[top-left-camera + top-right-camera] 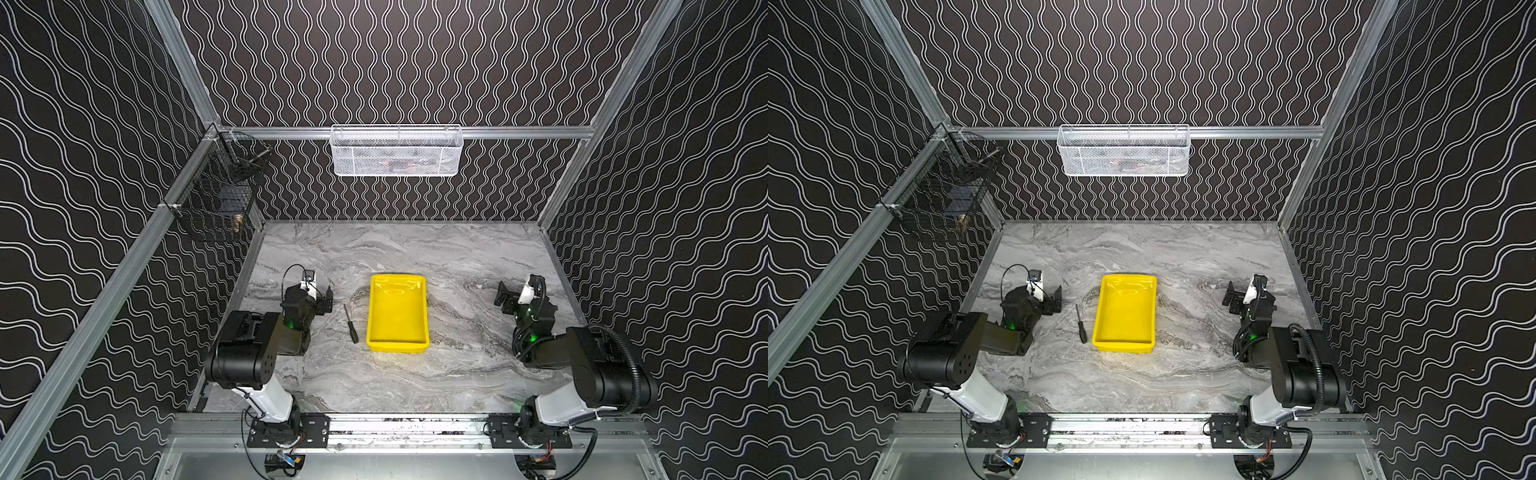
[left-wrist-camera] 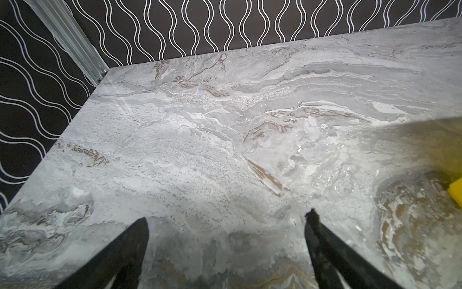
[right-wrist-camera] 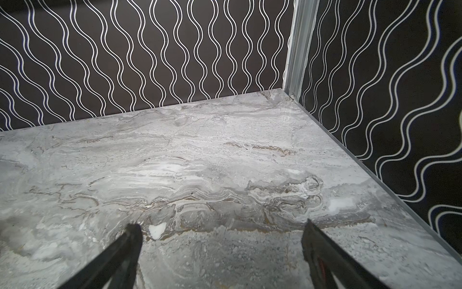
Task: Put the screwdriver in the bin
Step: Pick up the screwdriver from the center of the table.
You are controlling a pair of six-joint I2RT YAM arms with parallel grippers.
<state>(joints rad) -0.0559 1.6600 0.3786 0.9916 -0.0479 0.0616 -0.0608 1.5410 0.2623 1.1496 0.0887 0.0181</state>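
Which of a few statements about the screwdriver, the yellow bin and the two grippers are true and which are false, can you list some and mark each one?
1. The screwdriver lies inside the yellow bin. False: it lies on the marble table, beside the bin on the left arm's side.
2. The left gripper is open and holds nothing. True.
3. The right gripper is shut on the screwdriver. False: its jaws stand apart over bare table.
4. The yellow bin is empty. True.
5. The white mesh basket hangs on the back wall. True.
6. The screwdriver is nearer the right arm. False: it is nearer the left gripper.
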